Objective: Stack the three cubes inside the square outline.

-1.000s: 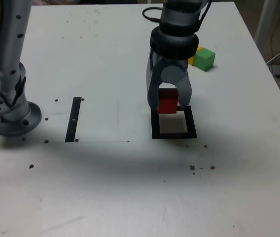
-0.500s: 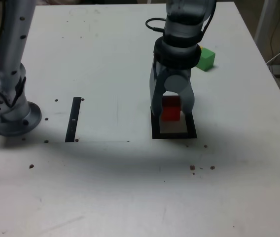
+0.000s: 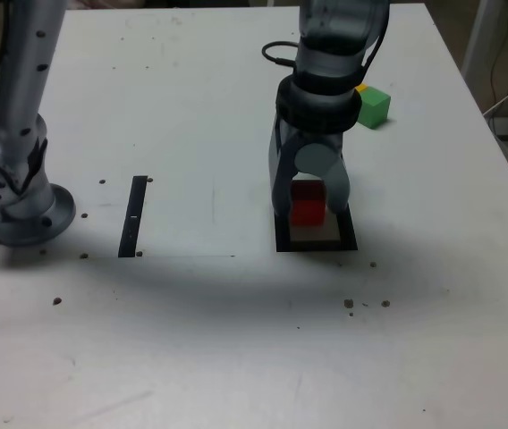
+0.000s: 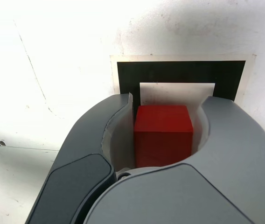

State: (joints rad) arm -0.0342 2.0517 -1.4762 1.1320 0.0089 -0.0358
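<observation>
The gripper [image 3: 309,204] has come down since a second ago, bringing the red cube [image 3: 308,201] low over the white centre of the black square outline [image 3: 316,242]. Its jaws flank the cube, with a thin gap visible on one side. The green cube [image 3: 372,106] sits well apart on the worktop [image 3: 191,107].

Gripper [image 3: 309,207] points down over square outline [image 3: 316,242]; red cube [image 3: 308,201] sits between its fingers. Green cube [image 3: 372,106] lies beyond arm, yellow cube [image 3: 359,89] mostly hidden beside it.

The arm reaches down, its fingers [image 4: 216,140] slightly parted, pointing at the table.
</observation>
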